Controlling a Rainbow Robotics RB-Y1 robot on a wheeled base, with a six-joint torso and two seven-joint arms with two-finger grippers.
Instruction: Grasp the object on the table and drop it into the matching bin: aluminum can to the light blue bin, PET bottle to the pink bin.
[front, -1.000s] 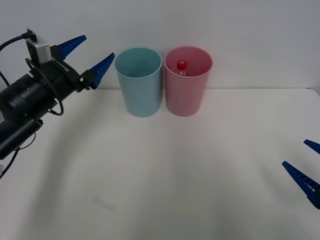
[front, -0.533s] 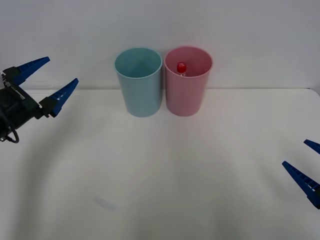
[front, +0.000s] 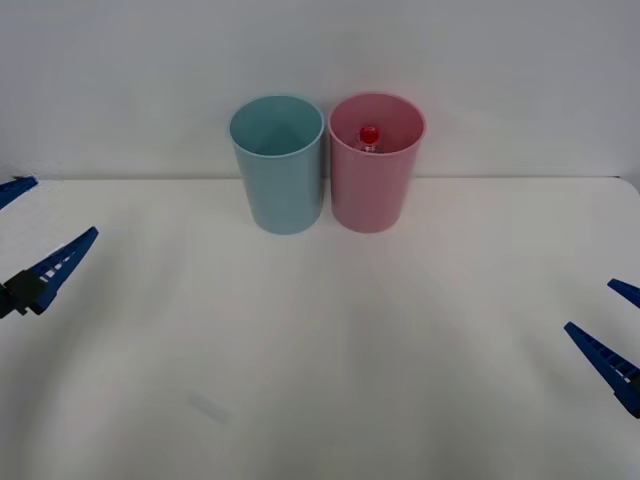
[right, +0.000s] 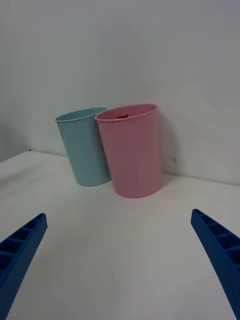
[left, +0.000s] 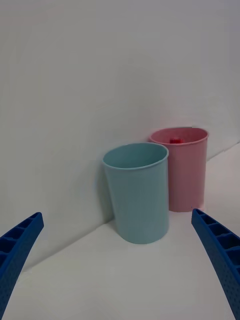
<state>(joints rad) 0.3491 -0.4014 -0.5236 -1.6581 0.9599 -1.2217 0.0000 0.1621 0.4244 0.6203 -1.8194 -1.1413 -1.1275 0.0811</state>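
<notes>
Front view: PET bottle (front: 368, 137) mostly hidden inside pink bin (front: 377, 190).

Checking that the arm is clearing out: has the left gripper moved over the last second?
Yes. The left gripper, open, has pulled away from the light blue bin, going left and toward the robot, down to the table's left edge.

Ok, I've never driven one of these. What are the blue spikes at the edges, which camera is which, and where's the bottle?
The blue spikes are the fingers of the robot's two grippers. The front view looks down from above the arms: left gripper at the left edge, right gripper at the right, both open and holding nothing. The two upright pictures come from wrist cameras. On the white table stand a light blue bin and a pink bin side by side. The PET bottle is inside the pink bin; its red cap shows.
</notes>
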